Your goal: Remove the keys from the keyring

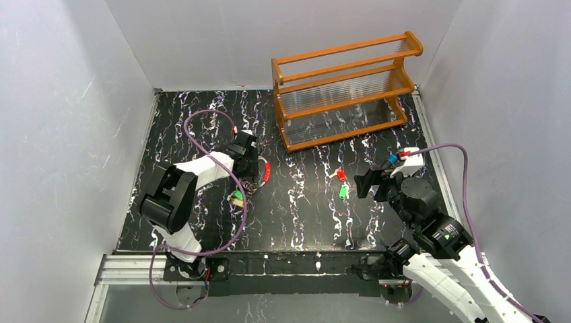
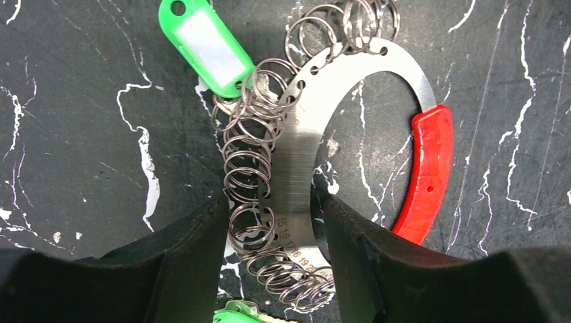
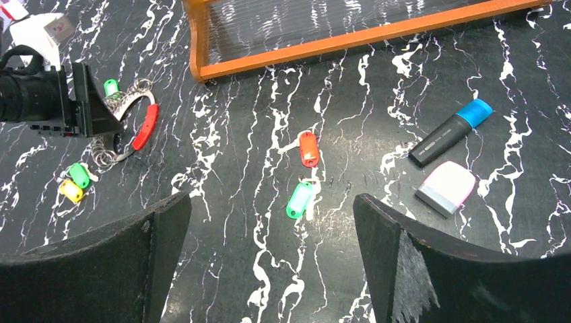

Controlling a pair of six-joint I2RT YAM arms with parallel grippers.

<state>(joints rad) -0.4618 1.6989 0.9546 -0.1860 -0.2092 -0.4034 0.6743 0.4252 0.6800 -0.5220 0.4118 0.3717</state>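
While the left gripper (image 2: 275, 205) sits low over the keyring (image 2: 296, 155), I see its jaws about half spread, one on each side of the flat steel band and the small split rings (image 2: 248, 161) threaded through its holes. They stand very close to the metal, but I cannot tell whether they pinch it or only straddle it. My guess is that this stance is meant to pin the ring to the black marbled table (image 1: 303, 222) so that it does not slide when a key is pulled.

The ring lies flat at the left of the table, with its red segment on the side away from the split rings. A green-tagged key (image 2: 202, 44) rests against those rings just beyond the fingers and looks hooked on, though I cannot be sure.

The right gripper (image 3: 271, 202) hovers fully spread and empty above a red-tagged key (image 3: 308, 149) and a loose green-tagged key (image 3: 298, 200). Both lie mid-table, well apart from the ring, so I take them as already off.
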